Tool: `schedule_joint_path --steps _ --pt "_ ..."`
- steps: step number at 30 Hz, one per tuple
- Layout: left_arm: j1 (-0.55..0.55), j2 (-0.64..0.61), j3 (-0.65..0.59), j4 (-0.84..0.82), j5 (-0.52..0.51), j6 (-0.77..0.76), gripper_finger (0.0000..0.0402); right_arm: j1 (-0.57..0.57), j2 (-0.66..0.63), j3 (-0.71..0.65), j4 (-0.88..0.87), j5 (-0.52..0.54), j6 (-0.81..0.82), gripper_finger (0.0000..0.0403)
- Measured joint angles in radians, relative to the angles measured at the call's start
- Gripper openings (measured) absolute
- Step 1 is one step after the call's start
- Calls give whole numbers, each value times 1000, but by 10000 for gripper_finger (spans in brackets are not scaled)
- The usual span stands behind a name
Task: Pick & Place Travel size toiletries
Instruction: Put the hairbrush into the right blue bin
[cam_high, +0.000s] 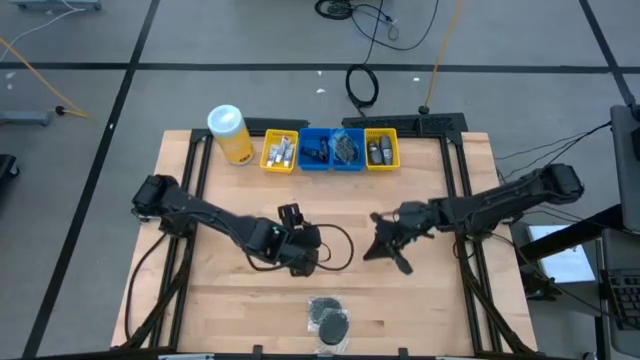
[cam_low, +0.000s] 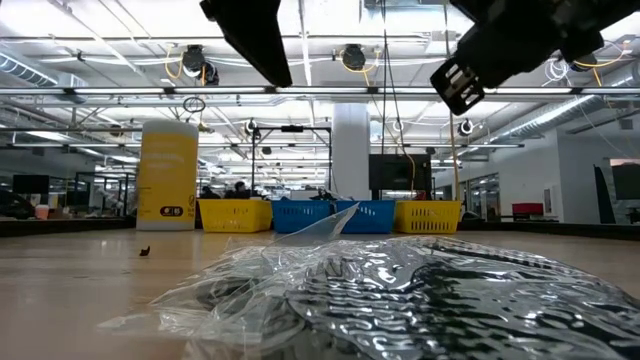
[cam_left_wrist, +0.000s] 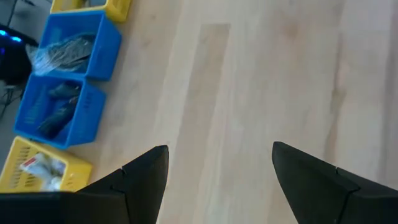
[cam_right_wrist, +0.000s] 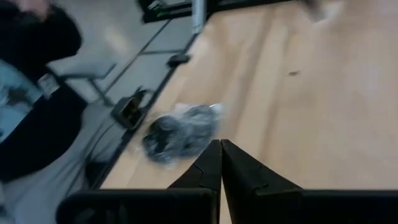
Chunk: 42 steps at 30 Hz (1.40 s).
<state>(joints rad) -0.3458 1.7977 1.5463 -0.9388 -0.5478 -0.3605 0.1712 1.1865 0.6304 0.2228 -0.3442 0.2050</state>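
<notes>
A clear bag of black round puffs (cam_high: 328, 320) lies flat on the wooden table near its front edge; it also shows in the low view (cam_low: 400, 300) and the right wrist view (cam_right_wrist: 180, 130). More travel size toiletries sit in the bins at the far edge: white tubes (cam_high: 279, 150) and dark grey bottles (cam_high: 380, 150). My left gripper (cam_left_wrist: 219, 149) hovers open over bare wood at mid-table (cam_high: 295, 225). My right gripper (cam_right_wrist: 221, 146) is shut and holds nothing, above mid-table (cam_high: 380, 248), beyond the bag and slightly to its right.
A row of two yellow bins (cam_high: 265, 160) (cam_high: 395, 160) and two blue bins (cam_high: 316, 165) (cam_high: 348, 165) stands along the far edge, with a tall yellow canister (cam_high: 230, 133) at its left. A black cable loops beside the left gripper (cam_high: 345, 245).
</notes>
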Motion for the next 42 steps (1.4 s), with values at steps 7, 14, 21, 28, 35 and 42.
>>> schedule_joint_path --steps 7,14,21,28,35,42 --pt "-22 0 0 34 -2 -14 285 142 159 -1 133 2 82 4" --pt "-23 0 0 41 -1 -19 285 238 331 0 319 9 216 5" --pt "-23 0 0 68 0 -15 285 281 530 0 526 86 355 27" --pt "-22 0 0 70 1 -10 285 286 655 0 684 82 436 112" --pt "-22 0 0 69 1 0 285 307 716 39 704 81 476 166" --pt "-22 0 0 68 1 0 285 311 759 76 713 87 471 190"
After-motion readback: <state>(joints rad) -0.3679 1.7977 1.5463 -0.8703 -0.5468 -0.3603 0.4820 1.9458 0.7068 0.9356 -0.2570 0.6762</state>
